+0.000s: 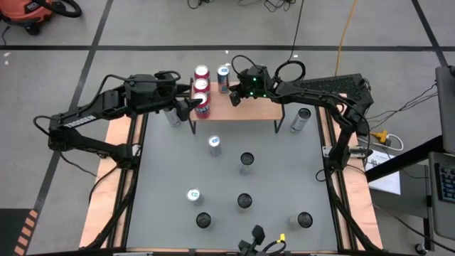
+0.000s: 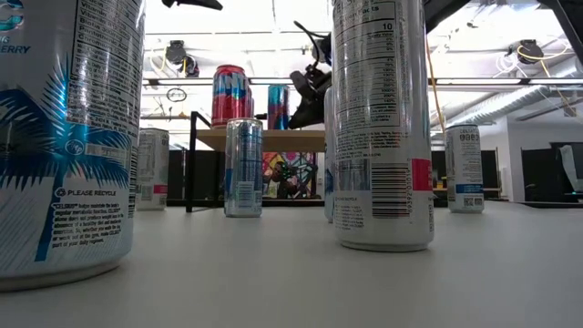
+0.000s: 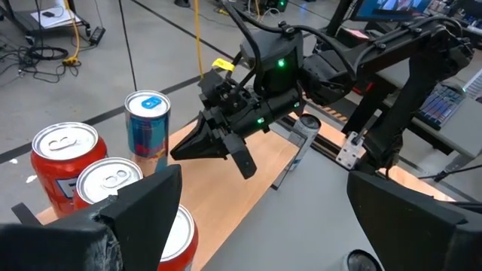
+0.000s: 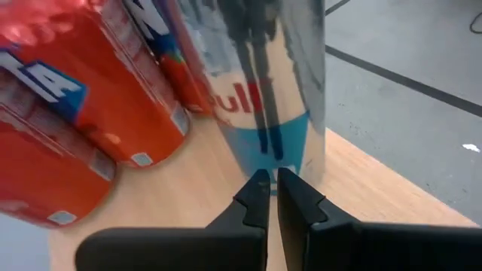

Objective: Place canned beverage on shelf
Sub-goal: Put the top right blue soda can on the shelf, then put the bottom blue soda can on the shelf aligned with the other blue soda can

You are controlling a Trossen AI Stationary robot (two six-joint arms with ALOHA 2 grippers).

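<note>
The shelf point(image 1: 249, 108) sits at the upper middle of the overhead frame, a light-brown wooden top on thin black legs. Along its left end stand three red cans point(image 1: 202, 88) in a column, with pink-white tops. Just right of them, near the far edge, stands a slim silver-and-blue can point(image 1: 223, 77) with a blue top; in the right wrist view its side point(image 4: 271, 90) is shiny silver with red lettering and a pale blue band low down, standing upright on the wood beside the red cans point(image 4: 90, 83).

The right gripper point(image 1: 234, 97) is over the shelf, just beside the silver-and-blue can and apart from it; its two fingers are pressed nearly together with nothing between them, as the right wrist view shows point(image 4: 272, 197). The left gripper point(image 1: 190, 105) hovers at the shelf's left end by the nearest red can; its fingers point(image 3: 147, 203) are spread wide and hold nothing.

More cans stand on the grey table point(image 1: 284, 171) in the lower half of the overhead frame, and one silver can point(image 1: 301, 119) stands right of the shelf.
</note>
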